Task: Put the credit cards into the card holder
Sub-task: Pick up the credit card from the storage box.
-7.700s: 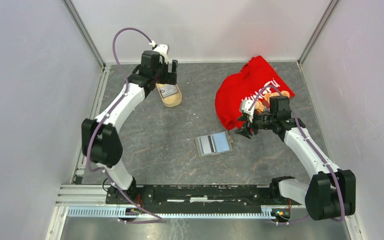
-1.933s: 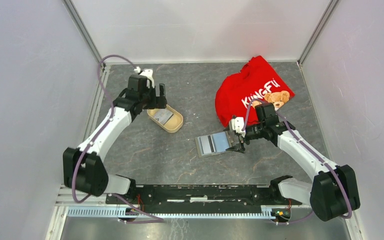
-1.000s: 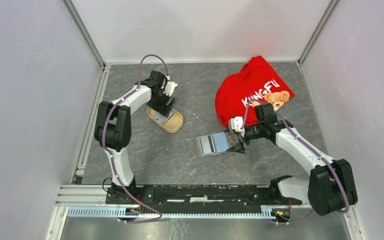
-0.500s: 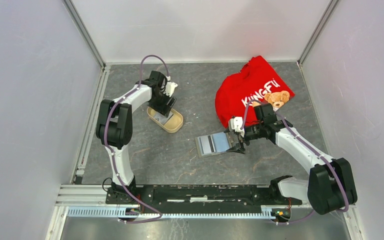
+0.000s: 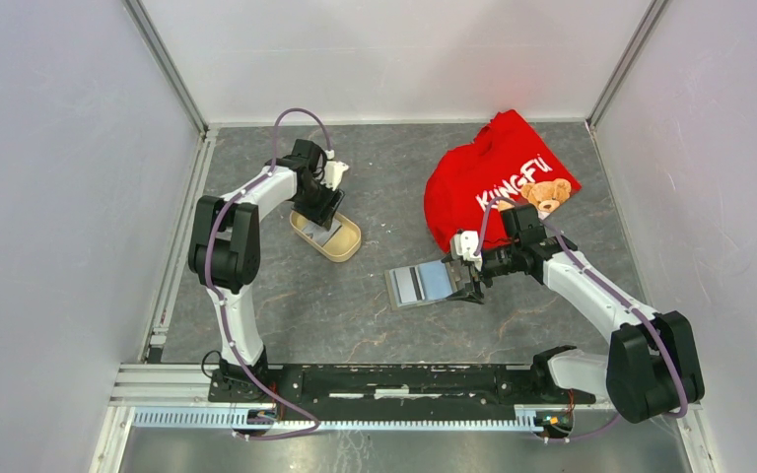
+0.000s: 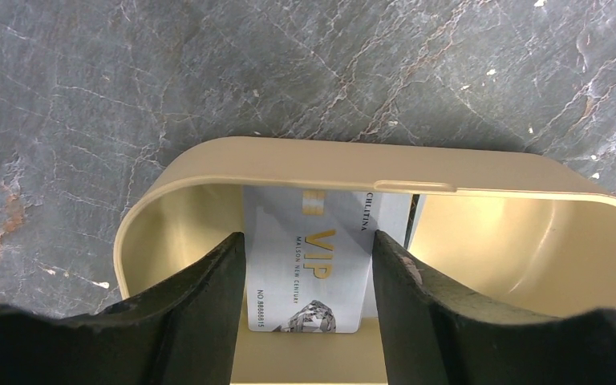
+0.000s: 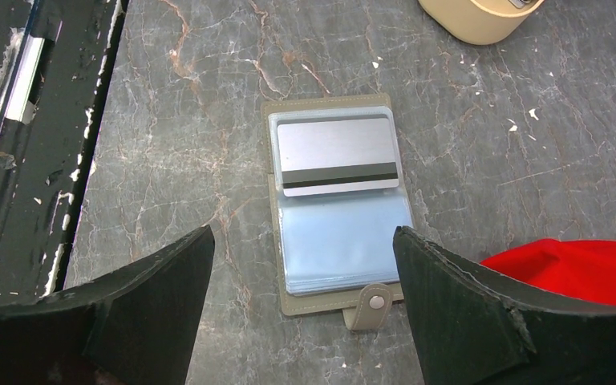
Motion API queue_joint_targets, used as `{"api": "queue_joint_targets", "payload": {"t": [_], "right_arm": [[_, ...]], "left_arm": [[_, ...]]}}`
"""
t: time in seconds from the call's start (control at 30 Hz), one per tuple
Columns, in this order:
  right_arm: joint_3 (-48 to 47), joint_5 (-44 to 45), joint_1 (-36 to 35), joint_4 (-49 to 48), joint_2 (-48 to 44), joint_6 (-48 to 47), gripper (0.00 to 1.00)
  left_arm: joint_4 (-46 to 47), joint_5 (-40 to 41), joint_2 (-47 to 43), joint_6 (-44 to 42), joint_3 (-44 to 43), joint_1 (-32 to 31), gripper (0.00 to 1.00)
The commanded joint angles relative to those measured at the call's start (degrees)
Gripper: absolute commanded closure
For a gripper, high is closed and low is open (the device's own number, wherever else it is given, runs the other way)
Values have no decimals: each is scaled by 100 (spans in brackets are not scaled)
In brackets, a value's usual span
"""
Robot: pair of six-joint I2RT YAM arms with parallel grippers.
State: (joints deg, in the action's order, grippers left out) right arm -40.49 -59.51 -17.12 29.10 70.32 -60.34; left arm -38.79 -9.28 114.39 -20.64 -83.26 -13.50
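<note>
The card holder [image 5: 421,284] lies open on the table's middle; in the right wrist view [image 7: 341,265] it shows clear pockets, a snap tab, and a grey card with a dark stripe [image 7: 335,156] in the far pocket. My right gripper [image 5: 471,281] [image 7: 303,233] is open wide, just above the holder's snap end. A pale grey VIP credit card [image 6: 309,265] leans inside the beige oval tray [image 6: 329,152], on another card [image 6: 389,212]. My left gripper [image 5: 323,212] [image 6: 309,237] is closed on the VIP card, down in the tray, one finger at each long edge.
A red shirt [image 5: 493,187] with a bear print lies at the back right, just behind the right gripper, and shows in the right wrist view [image 7: 577,269]. The tray [image 5: 353,248] sits at the back left. The black base rail [image 7: 16,120] runs along the near edge.
The right gripper moved from the shirt to the holder and has held still. The left wrist turned and came down over the tray, which shifted nearer. Almost nothing moved in the last half second.
</note>
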Motion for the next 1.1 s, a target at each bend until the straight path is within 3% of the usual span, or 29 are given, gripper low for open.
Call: {"api": "queue_joint_targets", "payload": {"t": [0.0,0.4,0.9,1.07], "right_arm": [[-130,-78,16,86,-28,-182,11],[-135,-113,24,104,-17,-193,11],[-143,-156,23,113,-24,-194,11],[-135,-429,17,1,40,54,11]], "left_arm": [[48,-95,-131,-128,-42,31,42],[196,-643,-649,119,195,189,45],[176,-771,-486,256,250,233,42],[178,-854,-495,471,187,277,50]]}}
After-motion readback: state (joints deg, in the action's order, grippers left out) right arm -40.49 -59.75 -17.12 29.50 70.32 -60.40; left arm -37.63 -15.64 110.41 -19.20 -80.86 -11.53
